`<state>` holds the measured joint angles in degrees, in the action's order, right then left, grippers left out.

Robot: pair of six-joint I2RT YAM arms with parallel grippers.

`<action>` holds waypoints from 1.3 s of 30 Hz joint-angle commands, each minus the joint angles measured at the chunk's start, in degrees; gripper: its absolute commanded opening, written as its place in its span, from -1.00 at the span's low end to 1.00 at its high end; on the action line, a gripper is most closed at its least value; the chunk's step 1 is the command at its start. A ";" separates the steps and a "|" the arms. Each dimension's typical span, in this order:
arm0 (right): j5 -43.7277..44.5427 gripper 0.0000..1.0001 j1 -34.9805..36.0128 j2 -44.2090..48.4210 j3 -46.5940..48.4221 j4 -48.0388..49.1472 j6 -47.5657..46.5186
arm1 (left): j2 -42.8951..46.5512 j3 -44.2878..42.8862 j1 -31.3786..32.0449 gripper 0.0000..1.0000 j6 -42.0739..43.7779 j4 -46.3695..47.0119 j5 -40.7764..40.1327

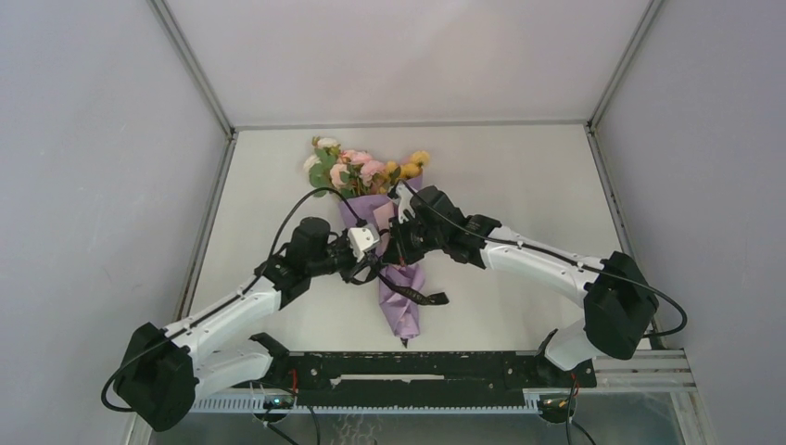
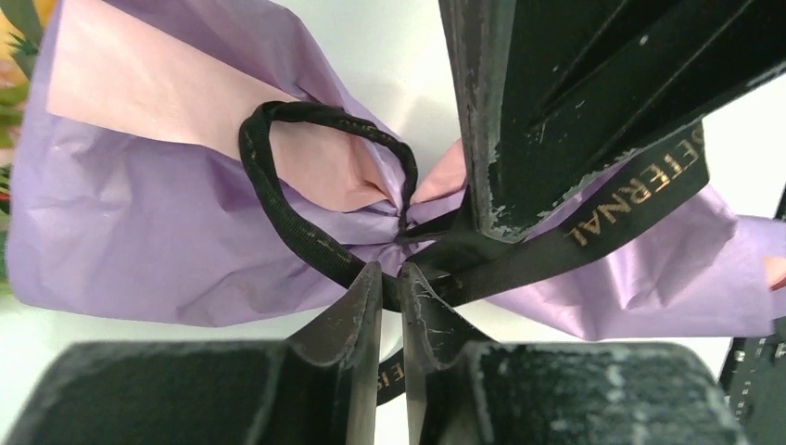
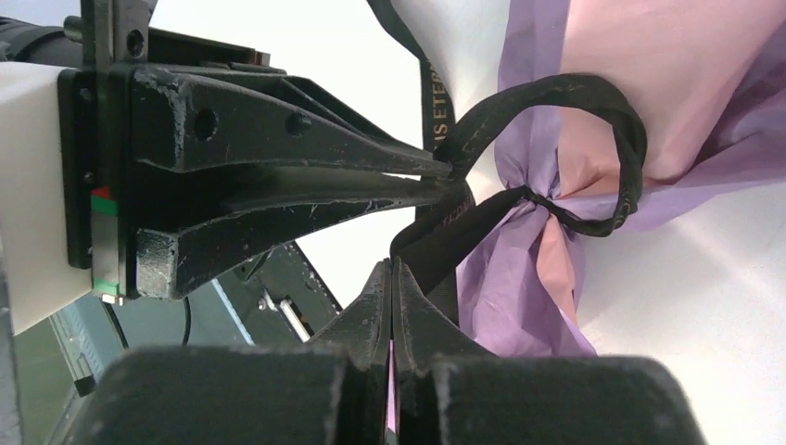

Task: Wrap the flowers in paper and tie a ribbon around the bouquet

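Left pincer (image 2: 391,276) nipping ribbon (image 2: 274,209), bouquet (image 1: 400,320) blooms pointing away

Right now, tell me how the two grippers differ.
The left gripper is a slit short of shut, with the ribbon in the gap; the right gripper is pressed fully shut. The left gripper reaches the bouquet from the left, the right gripper from the right. Both grip the ribbon by its knot.
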<state>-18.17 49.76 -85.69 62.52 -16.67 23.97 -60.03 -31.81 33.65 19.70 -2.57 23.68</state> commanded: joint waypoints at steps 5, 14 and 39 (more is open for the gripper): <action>-1.79 -1.00 0.82 0.70 0.60 5.28 0.36 | 7.39 -3.09 -7.76 -0.27 14.78 -13.04 14.10; -3.79 -1.00 1.04 -0.56 0.59 9.89 0.03 | 7.41 0.83 -8.34 0.28 8.62 -0.28 16.24; -4.04 -0.72 1.05 -1.70 0.64 12.44 0.84 | 2.89 5.96 -3.74 -0.99 5.27 14.43 14.81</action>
<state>-21.67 50.15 -88.64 62.52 -6.57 24.73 -57.36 -26.74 29.63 24.56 8.01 38.50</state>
